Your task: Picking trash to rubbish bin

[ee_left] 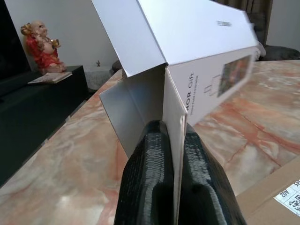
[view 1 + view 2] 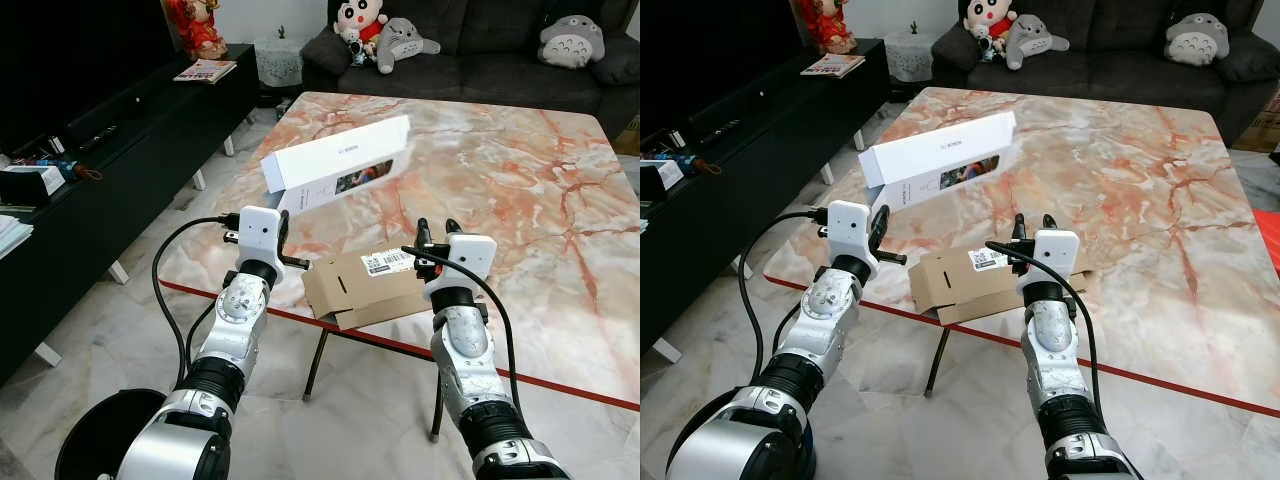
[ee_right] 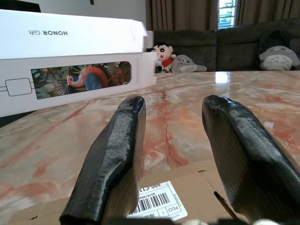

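Left gripper clamps the white box flap — lifted; next, carry to bin. Right gripper spread above carton.

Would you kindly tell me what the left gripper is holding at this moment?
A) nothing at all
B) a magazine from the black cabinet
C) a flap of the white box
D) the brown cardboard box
C: the left gripper has its jaws shut on a thin flap of the white box, which it holds tilted above the marble table, while the brown cardboard box lies flat by the table's edge.
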Motion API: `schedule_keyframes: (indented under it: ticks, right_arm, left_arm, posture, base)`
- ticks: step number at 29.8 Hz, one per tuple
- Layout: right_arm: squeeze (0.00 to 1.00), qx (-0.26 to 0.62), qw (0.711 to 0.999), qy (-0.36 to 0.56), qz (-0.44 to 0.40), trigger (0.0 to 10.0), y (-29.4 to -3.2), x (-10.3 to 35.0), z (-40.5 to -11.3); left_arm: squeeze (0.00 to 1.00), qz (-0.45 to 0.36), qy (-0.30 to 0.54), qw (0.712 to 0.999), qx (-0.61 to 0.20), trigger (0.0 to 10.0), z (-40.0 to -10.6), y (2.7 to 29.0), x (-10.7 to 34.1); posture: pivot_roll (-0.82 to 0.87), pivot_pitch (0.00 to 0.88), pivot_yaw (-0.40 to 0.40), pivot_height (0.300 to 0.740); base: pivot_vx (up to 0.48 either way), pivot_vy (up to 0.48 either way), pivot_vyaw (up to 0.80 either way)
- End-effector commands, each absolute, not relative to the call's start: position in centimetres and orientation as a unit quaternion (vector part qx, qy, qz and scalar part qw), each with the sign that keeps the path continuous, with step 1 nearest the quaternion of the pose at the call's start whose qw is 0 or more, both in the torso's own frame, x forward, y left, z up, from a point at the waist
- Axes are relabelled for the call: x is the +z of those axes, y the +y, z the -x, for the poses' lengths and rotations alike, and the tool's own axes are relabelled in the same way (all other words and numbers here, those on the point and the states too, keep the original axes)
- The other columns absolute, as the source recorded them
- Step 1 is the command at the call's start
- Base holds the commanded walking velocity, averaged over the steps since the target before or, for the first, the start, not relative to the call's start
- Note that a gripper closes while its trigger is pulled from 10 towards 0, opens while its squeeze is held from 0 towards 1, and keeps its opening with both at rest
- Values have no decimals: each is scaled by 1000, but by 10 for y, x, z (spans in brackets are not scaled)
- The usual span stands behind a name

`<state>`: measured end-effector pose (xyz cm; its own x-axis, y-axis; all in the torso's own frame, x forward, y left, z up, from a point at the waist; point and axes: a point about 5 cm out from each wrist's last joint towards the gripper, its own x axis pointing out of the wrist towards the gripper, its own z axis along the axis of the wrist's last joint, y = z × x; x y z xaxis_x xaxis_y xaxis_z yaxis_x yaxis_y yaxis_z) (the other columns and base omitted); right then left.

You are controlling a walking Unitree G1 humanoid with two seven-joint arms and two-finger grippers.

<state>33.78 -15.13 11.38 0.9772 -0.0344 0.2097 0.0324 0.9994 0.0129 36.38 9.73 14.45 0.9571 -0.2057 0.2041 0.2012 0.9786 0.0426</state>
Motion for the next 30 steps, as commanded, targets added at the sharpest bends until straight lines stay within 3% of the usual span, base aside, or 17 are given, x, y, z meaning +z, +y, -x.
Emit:
schedule_keyframes:
  ticks: [1, 30]
  right_arm:
    - [0, -23, 993, -117, -8, 10000, -153, 119, -339]
    - [0, -23, 993, -113, -7, 10000, -153, 117, -338]
  left_arm:
    - [0, -2, -117, 988, -102, 10000, -365, 97, 151]
    - [0, 0, -122, 987, -109, 10000, -364, 97, 151]
  posture:
    - [156, 0, 63, 740]
    - [157, 0, 65, 740]
  base:
    - [0, 0, 0]
    - [-56, 0, 0]
